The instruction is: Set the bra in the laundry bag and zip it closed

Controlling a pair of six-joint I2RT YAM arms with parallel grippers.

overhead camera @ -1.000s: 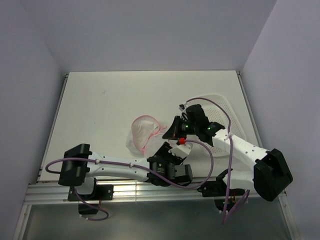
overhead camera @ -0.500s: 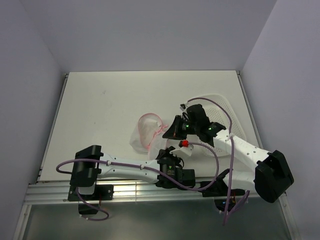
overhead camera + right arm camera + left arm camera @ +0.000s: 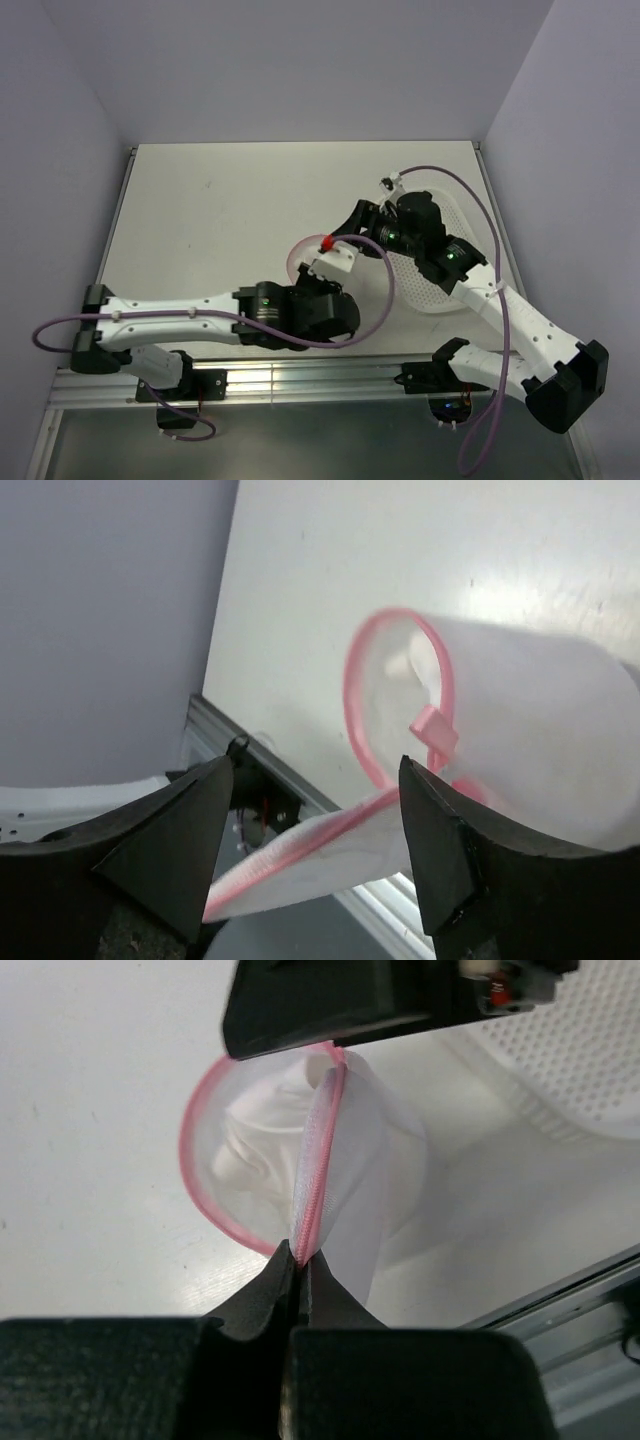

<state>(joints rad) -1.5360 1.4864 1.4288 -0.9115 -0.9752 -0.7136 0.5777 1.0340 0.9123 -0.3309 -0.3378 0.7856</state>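
The laundry bag (image 3: 375, 1175), translucent white mesh with pink rims, hangs from my left gripper, and the white bra (image 3: 262, 1145) shows inside it. My left gripper (image 3: 298, 1256) is shut on the bag's pink zipper band, which runs up toward the right gripper. My right gripper (image 3: 315, 820) hangs open over the bag; the zipper band (image 3: 300, 865) passes loose between its fingers, and the pink zipper pull (image 3: 433, 730) dangles by the rim. From above, the bag (image 3: 297, 257) is mostly hidden under my left gripper (image 3: 322, 268), and my right gripper (image 3: 352, 226) hovers just right of it.
A white perforated plastic basket (image 3: 425, 290) lies at the right of the table, partly under the right arm, and shows again as the basket (image 3: 585, 1055) close behind the bag. The table's metal front rail (image 3: 590, 1300) runs on the near side of the left gripper.
My left gripper has closed on the bag's zipper band and swung over the bag. My right gripper has opened, let go and pulled back a little. The bag shifted slightly right.
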